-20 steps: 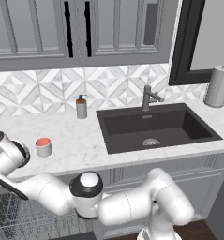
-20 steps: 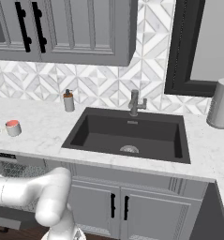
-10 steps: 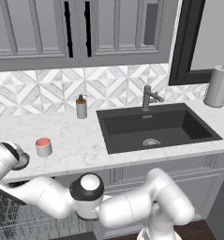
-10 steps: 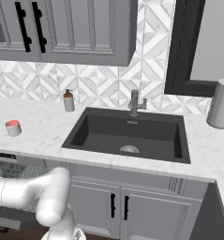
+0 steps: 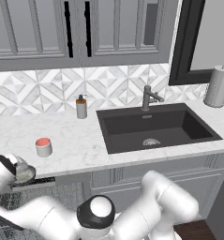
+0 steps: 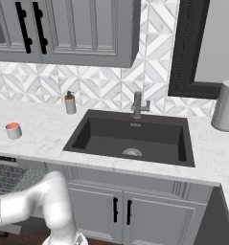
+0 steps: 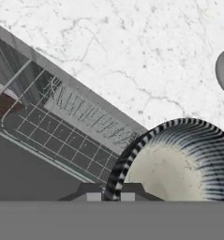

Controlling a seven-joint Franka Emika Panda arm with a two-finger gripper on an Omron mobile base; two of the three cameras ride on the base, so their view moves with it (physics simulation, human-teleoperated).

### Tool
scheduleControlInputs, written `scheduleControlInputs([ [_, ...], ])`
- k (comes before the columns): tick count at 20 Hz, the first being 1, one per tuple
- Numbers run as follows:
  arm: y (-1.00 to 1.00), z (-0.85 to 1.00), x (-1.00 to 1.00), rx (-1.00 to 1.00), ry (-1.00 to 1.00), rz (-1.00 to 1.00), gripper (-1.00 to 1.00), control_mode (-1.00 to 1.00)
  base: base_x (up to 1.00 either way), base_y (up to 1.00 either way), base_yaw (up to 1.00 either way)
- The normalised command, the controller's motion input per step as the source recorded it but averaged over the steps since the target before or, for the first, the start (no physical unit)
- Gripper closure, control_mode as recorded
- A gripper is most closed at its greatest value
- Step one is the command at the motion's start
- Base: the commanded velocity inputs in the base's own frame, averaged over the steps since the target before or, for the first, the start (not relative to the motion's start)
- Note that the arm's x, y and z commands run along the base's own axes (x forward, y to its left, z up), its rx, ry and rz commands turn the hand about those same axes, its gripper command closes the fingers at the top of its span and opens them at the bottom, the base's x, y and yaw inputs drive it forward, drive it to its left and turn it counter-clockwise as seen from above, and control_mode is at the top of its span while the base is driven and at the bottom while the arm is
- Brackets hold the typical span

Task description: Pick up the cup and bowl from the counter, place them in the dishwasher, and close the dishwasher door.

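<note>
Hand view | claw [image 7: 112, 197] clenched on bowl [image 7: 179, 164] rim | bowl above dishwasher [image 7: 62, 122] rack

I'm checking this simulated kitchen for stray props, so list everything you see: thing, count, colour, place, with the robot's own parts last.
cup: one, white-grey outside, red inside, on the counter left of the sink.
bowl: one, dark striped rim, pale speckled inside, held at its rim over the dishwasher rack.
counter: one, white marble.
dishwasher: one, grey wire rack showing, open below the counter.
soap bottle: one, grey with brown pump, by the backsplash.
sink: one, dark, set in the counter.
tap: one, grey, behind the sink.
paper towel roll: one, grey-white, far right.
wall cabinets: grey, black handles.
gripper: one, dark fingertips, shut on the bowl's rim.
</note>
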Motion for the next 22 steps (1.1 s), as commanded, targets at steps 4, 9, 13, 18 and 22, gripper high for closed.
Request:
scheduleControlInputs([
  [4, -1.0, -0.52, -1.0, 0.11, 0.04, 0.0, 1.0, -1.0, 0.0, 0.0, 0.0],
  [9, -0.88, -0.14, -0.96, 0.07, 0.22, 0.02, 1.0, -1.0, 0.0, 0.0, 0.0],
  [13, -0.37, -0.11, -0.62, 0.0, 0.27, 0.35, 1.0, -1.0, 0.0, 0.0, 0.0],
  [18, -0.2, -0.26, -0.71, -0.05, 0.01, 0.61, 1.0, -1.0, 0.0, 0.0, 0.0],
  [22, -0.22, -0.43, -0.34, -0.01, -0.08, 0.68, 1.0, -1.0, 0.0, 0.0, 0.0],
])
